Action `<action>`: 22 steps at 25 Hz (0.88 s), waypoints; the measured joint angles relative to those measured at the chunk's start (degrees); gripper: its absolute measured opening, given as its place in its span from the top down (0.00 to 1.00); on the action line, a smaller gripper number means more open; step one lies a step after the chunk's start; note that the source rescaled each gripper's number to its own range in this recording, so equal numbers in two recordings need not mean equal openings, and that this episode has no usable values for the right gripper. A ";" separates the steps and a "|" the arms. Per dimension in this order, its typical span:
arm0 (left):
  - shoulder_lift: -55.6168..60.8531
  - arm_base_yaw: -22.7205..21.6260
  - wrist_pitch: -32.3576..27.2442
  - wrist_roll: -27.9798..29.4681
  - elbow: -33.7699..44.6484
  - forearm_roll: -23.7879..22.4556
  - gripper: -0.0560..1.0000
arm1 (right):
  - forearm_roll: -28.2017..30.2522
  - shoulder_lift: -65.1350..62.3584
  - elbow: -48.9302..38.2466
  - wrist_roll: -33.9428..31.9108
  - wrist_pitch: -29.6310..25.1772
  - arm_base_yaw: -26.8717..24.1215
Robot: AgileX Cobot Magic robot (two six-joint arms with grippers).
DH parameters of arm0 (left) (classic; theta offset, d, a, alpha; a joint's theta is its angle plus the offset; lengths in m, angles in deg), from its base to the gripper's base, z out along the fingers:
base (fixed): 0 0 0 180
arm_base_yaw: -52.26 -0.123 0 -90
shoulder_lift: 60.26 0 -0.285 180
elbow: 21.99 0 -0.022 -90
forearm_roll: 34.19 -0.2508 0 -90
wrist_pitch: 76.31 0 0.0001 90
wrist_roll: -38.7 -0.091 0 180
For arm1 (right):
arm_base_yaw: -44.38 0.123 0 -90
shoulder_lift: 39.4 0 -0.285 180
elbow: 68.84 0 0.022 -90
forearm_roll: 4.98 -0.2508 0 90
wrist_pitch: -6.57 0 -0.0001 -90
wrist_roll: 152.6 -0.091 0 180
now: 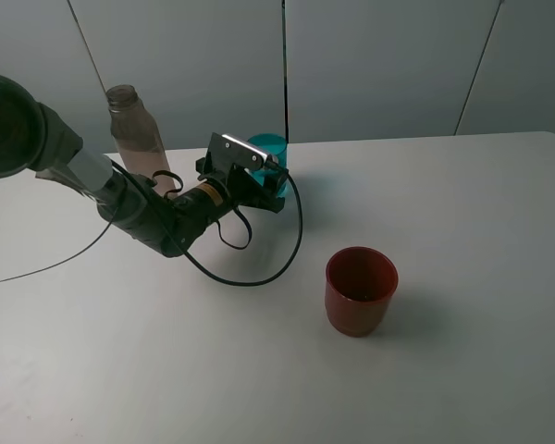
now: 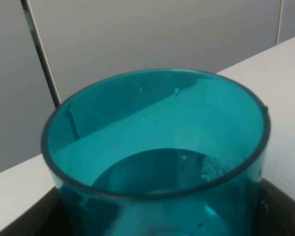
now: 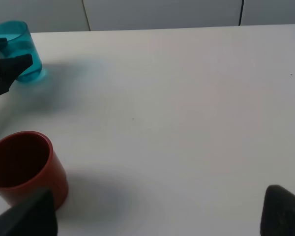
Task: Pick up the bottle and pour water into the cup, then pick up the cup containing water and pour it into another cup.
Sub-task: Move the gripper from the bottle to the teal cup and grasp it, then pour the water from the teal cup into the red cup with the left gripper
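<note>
The teal cup (image 1: 270, 148) stands at the back of the white table, with a little water in its bottom (image 2: 157, 147). My left gripper (image 1: 266, 176) reaches it from the left, its dark fingers (image 2: 280, 209) pressed against both sides of the cup's lower wall. The right wrist view shows the same cup (image 3: 17, 49) with a finger (image 3: 10, 66) against it. To the cup's left, behind my left arm, the grey-brown bottle (image 1: 134, 129) is upright. The dark-red cup (image 1: 361, 291) stands empty toward the front right (image 3: 24, 164). My right gripper (image 3: 155, 216) hangs open near the red cup.
A black cable (image 1: 250, 277) loops from the left gripper back to the left arm, above the table (image 1: 462, 222). Grey wall panels rise right behind the table's far edge.
</note>
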 joint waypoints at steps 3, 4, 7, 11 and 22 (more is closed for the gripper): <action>0.00 0.00 -0.12 0.00 0.00 0.00 0.63 | 0.00 0.00 0.00 0.00 0.00 0.00; 0.00 0.00 -0.12 0.00 0.00 0.00 0.63 | 0.00 0.00 0.00 0.00 0.00 0.00; 0.00 0.00 -0.35 0.00 0.00 0.00 0.63 | 0.00 0.00 0.00 0.00 0.00 0.00; 2.13 -0.12 -5.19 -0.12 0.00 -2.55 0.63 | 0.00 0.00 0.00 0.00 0.00 0.00; 12.80 -1.68 -15.42 14.58 0.00 -28.46 0.67 | 0.00 0.00 0.00 0.00 0.00 0.00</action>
